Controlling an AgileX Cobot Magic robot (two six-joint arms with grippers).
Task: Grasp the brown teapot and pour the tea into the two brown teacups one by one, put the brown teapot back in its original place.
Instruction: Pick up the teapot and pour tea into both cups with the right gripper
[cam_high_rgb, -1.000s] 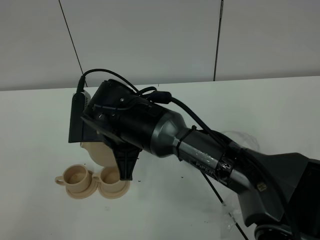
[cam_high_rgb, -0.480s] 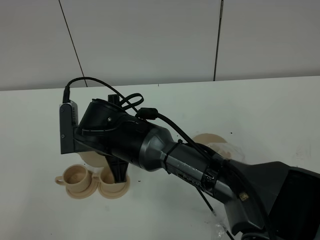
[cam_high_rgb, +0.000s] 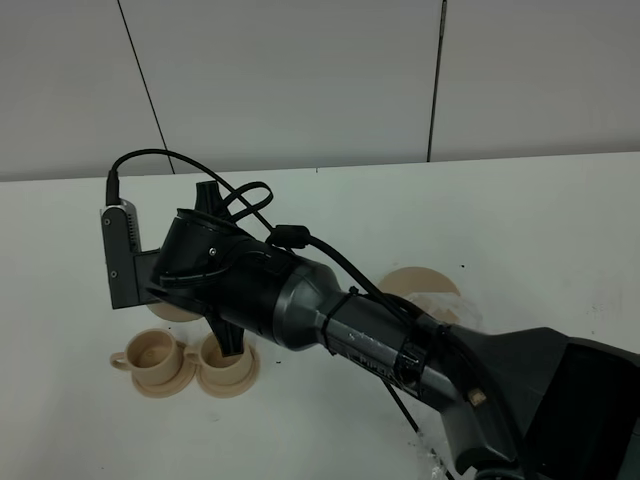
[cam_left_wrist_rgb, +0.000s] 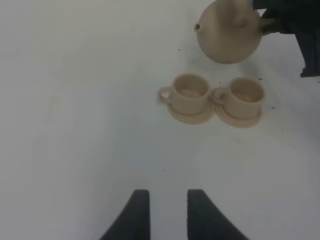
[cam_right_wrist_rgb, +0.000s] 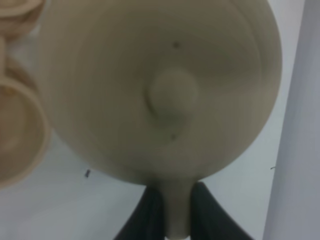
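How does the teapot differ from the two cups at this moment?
Size: the teapot is much larger than the cups.
Support: the teapot is held by its handle in the right gripper, while the cups each sit on small saucers.
Top: the teapot is closed by a knobbed lid, and the cups are open.
Shared: both have the same matte tan colour and side handles.

Stretches the right arm (cam_high_rgb: 330, 315) from the near right corner far across to the left side. Tips the wrist downward at the end. Squeezes the right gripper (cam_right_wrist_rgb: 174, 195) shut on the thin handle of the teapot (cam_right_wrist_rgb: 165, 90), one black finger on each side. Hangs the left gripper (cam_left_wrist_rgb: 167, 197) high up, facing straight down. Holds its two black fingers (cam_left_wrist_rgb: 135, 215) apart, with a clear gap between them.
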